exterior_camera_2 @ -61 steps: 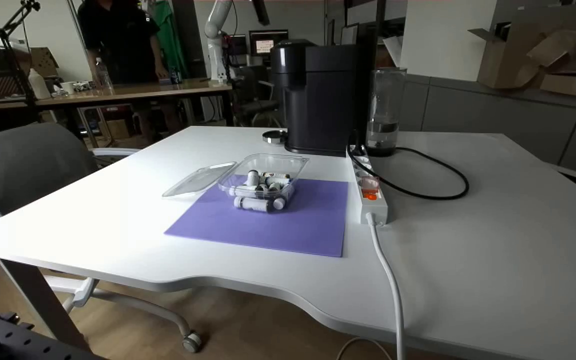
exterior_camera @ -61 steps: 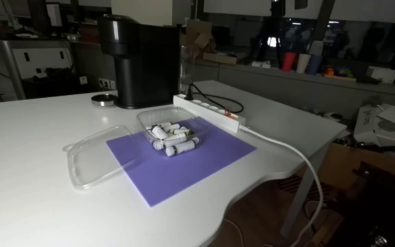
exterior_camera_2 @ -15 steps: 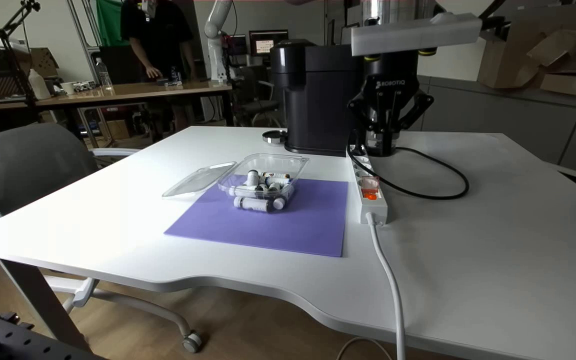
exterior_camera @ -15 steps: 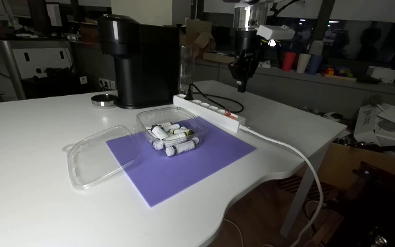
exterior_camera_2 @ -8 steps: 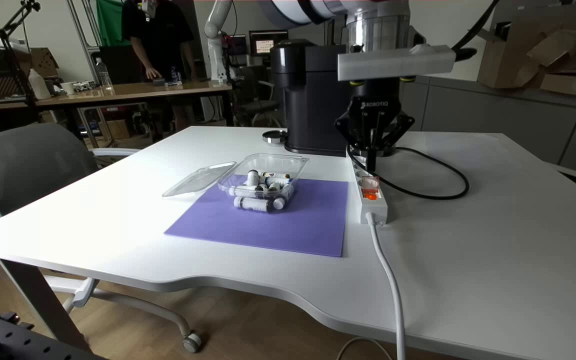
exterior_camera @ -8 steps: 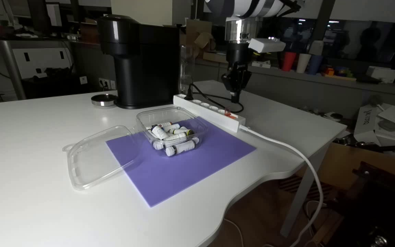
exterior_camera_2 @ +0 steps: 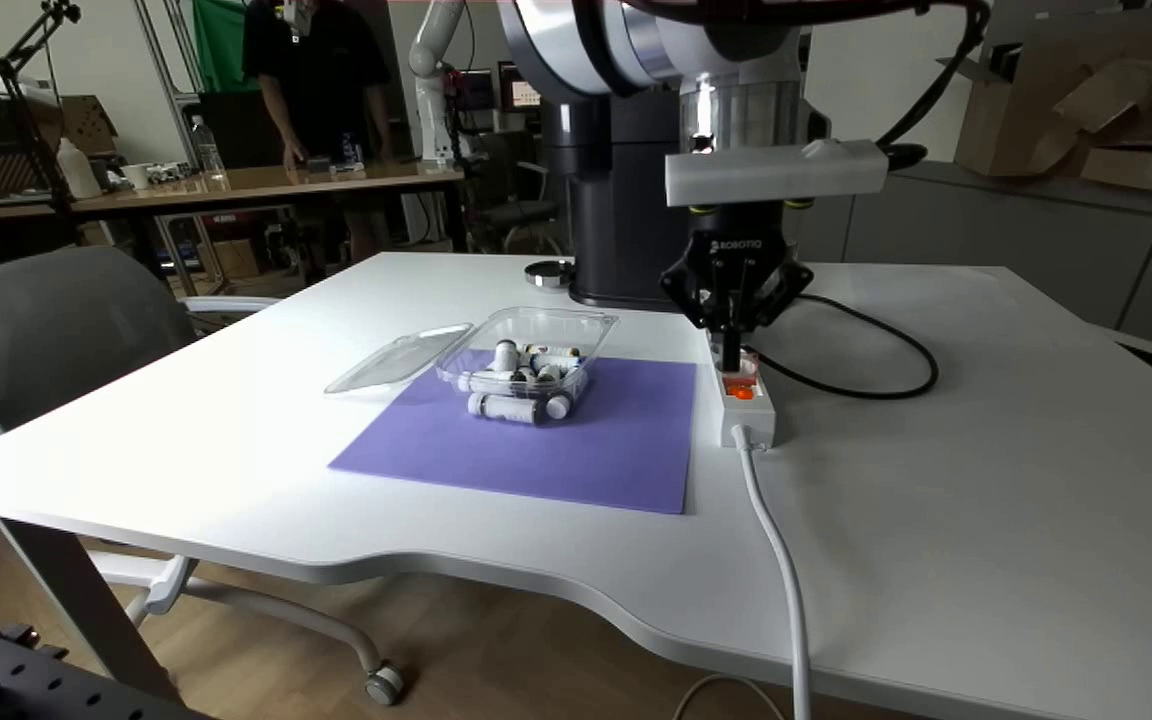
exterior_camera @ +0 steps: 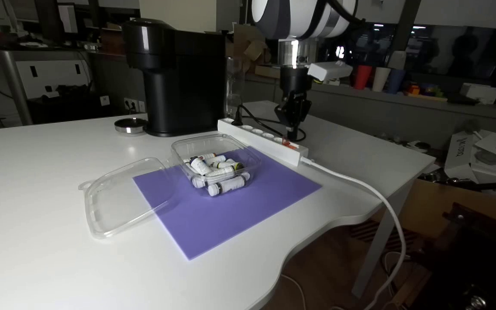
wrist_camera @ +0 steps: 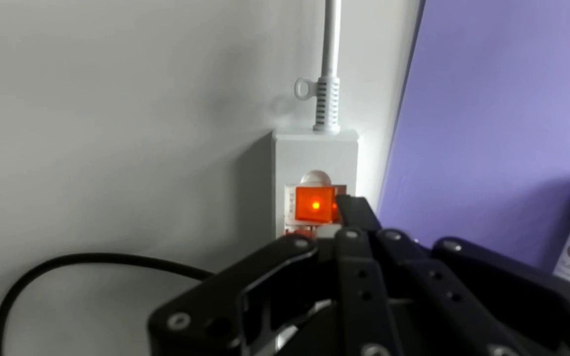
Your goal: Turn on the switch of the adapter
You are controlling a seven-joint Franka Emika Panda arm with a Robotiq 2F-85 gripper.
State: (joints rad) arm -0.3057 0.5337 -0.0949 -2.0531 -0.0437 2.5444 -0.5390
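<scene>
Low over the end of a white power strip (exterior_camera: 258, 143) where its cable (wrist_camera: 332, 44) enters, a Robotiq gripper (exterior_camera_2: 731, 361) points straight down, its fingers (wrist_camera: 359, 215) pressed together. In the wrist view, the orange switch (wrist_camera: 313, 204) lies just beside the tips, away from the purple sheet (wrist_camera: 493, 123); in both exterior views it shows just below them. Contact cannot be told. The strip's long axis runs from the coffee machine (exterior_camera: 187, 82) toward the curved edge of the table (exterior_camera: 58, 206), so the press may first need a fine shift along or across it.
</scene>
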